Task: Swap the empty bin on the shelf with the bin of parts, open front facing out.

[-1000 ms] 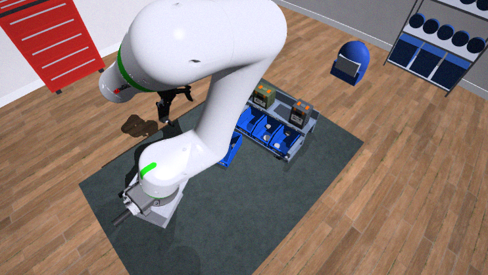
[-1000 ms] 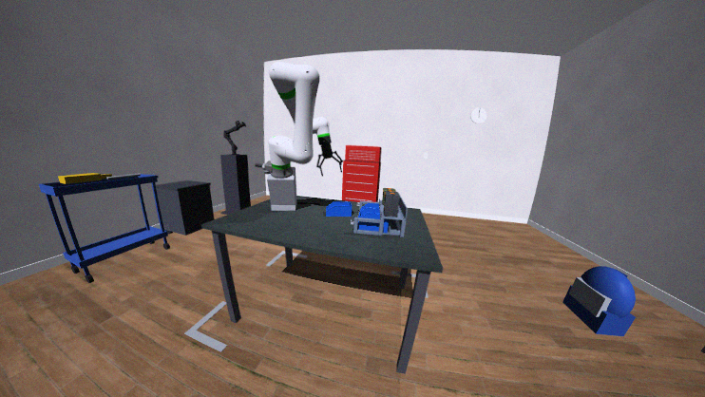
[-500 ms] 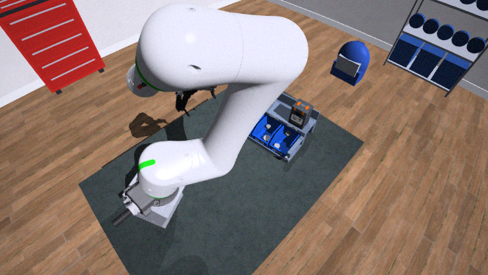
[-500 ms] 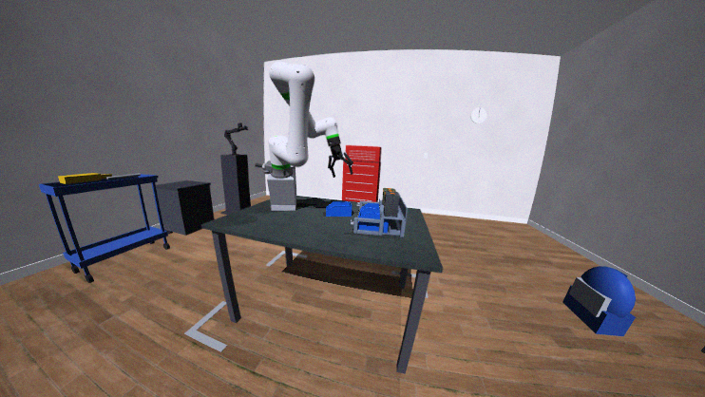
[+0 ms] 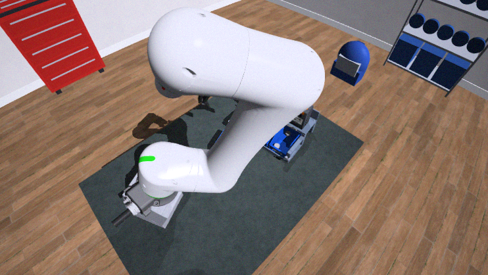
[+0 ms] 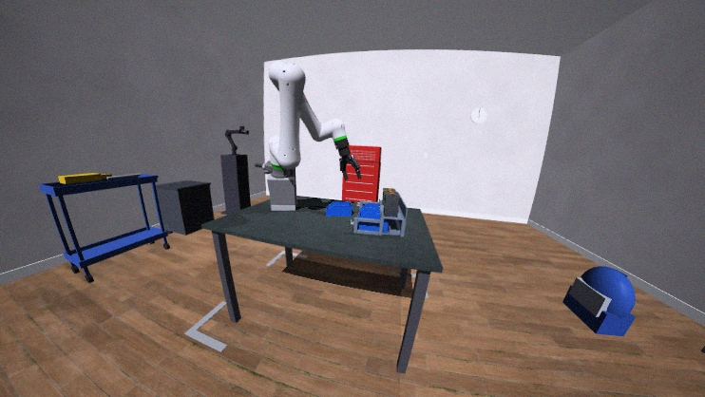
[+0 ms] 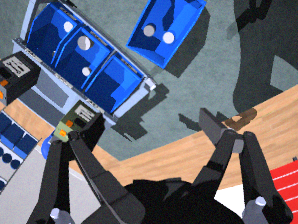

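pincer: I have it [image 7: 152, 137] spread wide with nothing between the fingers, hanging high above the tabletop [image 6: 315, 236], well apart from every bin.

loaded bin: the open blue bin with parts [image 7: 166, 22] sits alone on the tabletop, just beside the shelf [image 7: 148, 87]; two pale round parts lie loose in it.

empty bin: in the wrist view the shelf's lower level holds three blue bins. The one nearest the loaded bin [image 7: 115, 82] shows no parts, so I judge it is the one to pull; the other two each show pale parts.

handling: I judge both bins to be light, stiff, smooth plastic, and likely slippery under the pads. The loose parts would roll out of the open front if I tip it that way.

hold: I'd pinch a side wall or the back rim, keeping the front raised.

shapes: boxy bins with sloped, cut-down fronts; a grey shelf frame with dark boxy units on its top board; a matte dark tabletop.
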Controlling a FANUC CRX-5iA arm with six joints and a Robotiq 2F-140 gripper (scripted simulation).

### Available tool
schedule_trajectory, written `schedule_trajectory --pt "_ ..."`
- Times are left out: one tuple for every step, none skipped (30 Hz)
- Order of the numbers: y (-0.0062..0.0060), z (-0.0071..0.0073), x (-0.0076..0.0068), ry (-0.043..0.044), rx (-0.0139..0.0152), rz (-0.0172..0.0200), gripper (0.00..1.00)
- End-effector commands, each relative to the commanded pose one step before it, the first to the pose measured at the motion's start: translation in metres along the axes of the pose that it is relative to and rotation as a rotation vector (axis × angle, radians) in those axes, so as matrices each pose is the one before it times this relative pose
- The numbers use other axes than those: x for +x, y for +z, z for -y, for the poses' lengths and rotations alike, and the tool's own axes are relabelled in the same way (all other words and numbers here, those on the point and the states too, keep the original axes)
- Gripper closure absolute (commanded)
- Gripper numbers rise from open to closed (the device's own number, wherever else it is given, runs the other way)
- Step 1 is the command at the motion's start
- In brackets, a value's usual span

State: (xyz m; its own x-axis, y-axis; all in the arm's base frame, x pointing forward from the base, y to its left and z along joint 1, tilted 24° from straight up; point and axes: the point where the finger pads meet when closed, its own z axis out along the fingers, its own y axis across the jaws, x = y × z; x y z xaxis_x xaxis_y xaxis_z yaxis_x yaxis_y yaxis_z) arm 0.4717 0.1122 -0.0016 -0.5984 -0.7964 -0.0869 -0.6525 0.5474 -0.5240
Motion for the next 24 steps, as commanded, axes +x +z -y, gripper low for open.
schedule_trajectory --pt "0.00807 0.01900 -0.00025 0.07890 0.02160 0.01872 0.00" --pt "0.00217 0.00702 0.00118 0.03028 0.00428 0.00148 0.00" --pt "0.00214 0.00694 0.00112 0.02978 0.00423 0.00143 0.00" --pt "0.00210 0.00685 0.00107 0.02925 0.00417 0.00139 0.00" --pt "0.00207 0.00675 0.00101 0.02871 0.00410 0.00134 0.00" --pt "0.00203 0.00665 0.00096 0.02814 0.00404 0.00129 0.00" --pt "0.00199 0.00654 0.00090 0.02756 0.00397 0.00125 0.00" --pt "0.00195 0.00643 0.00085 0.02696 0.00389 0.00120 0.00" --pt "0.00190 0.00630 0.00080 0.02634 0.00381 0.00115 0.00" --pt "0.00186 0.00618 0.00075 0.02570 0.00373 0.00111 0.00" --pt "0.00181 0.00605 0.00071 0.02505 0.00365 0.00106 0.00" --pt "0.00176 0.00591 0.00066 0.02439 0.00356 0.00101 0.00" --pt "0.00171 0.00577 0.00062 0.02371 0.00348 0.00097 0.00" --pt "0.00166 0.00562 0.00057 0.02302 0.00339 0.00092 0.00" --pt "0.00160 0.00547 0.00053 0.02232 0.00329 0.00088 0.00" --pt "0.00000 0.00000 0.00000 0.00000 0.00000 0.00000 0.00" --pt "0.00000 0.00000 0.00000 0.00000 0.00000 0.00000 0.00" --pt "0.00155 0.00531 0.00050 0.02161 0.00320 0.00083 0.00" --pt "0.00150 0.00515 0.00046 0.02090 0.00310 0.00079 0.00" --pt "0.00144 0.00499 0.00042 0.02017 0.00300 0.00075 0.00" --pt "0.00139 0.00483 0.00039 0.01944 0.00290 0.00070 0.00" --pt "0.00133 0.00466 0.00036 0.01870 0.00280 0.00066 0.00" --pt "0.00127 0.00449 0.00033 0.01796 0.00269 0.00062 0.00" --pt "0.00122 0.00431 0.00030 0.01722 0.00259 0.00059 0.00"
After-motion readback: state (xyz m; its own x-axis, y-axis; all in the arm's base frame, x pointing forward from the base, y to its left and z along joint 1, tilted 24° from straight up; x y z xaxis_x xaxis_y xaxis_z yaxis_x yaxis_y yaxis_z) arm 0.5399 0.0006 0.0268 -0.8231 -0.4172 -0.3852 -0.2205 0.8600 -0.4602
